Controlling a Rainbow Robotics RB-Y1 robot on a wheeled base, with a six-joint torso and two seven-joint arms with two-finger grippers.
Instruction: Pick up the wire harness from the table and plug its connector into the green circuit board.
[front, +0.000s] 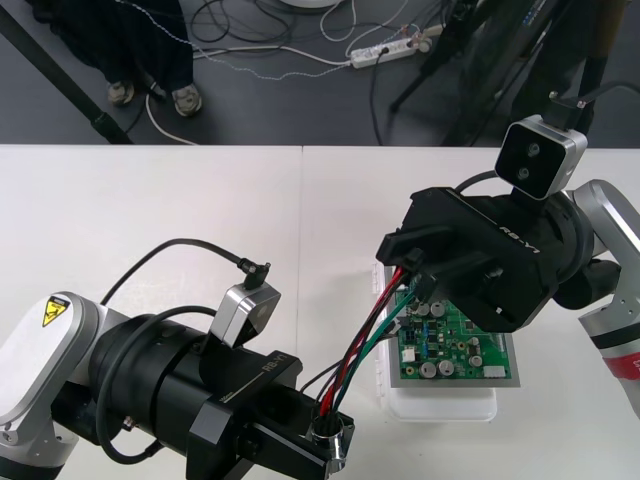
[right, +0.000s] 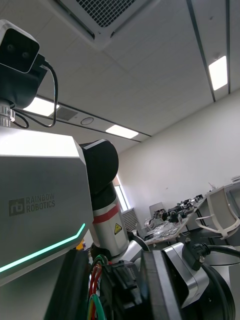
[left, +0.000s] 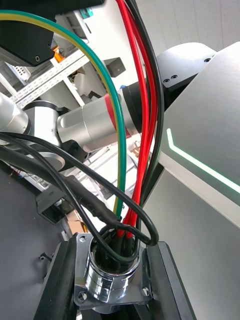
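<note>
My left gripper (front: 328, 442) at the table's front edge is shut on the harness's round metal socket (front: 331, 433). The left wrist view has the flanged socket (left: 112, 274) clamped between the two black fingers (left: 58, 287). Red, green and black wires (front: 365, 330) curve from it up to my right gripper (front: 404, 268). That gripper hangs over the left rear corner of the green circuit board (front: 455, 345) on its white base (front: 440, 408). It is closing on the plug end: in the right wrist view the black plug (right: 122, 285) and wires (right: 94, 282) sit between its fingers.
The pale table (front: 150, 210) stretches out bare to the left and rear of the board. A black camera cable (front: 180, 248) loops above my left wrist. The board's base stands near the front right of the table.
</note>
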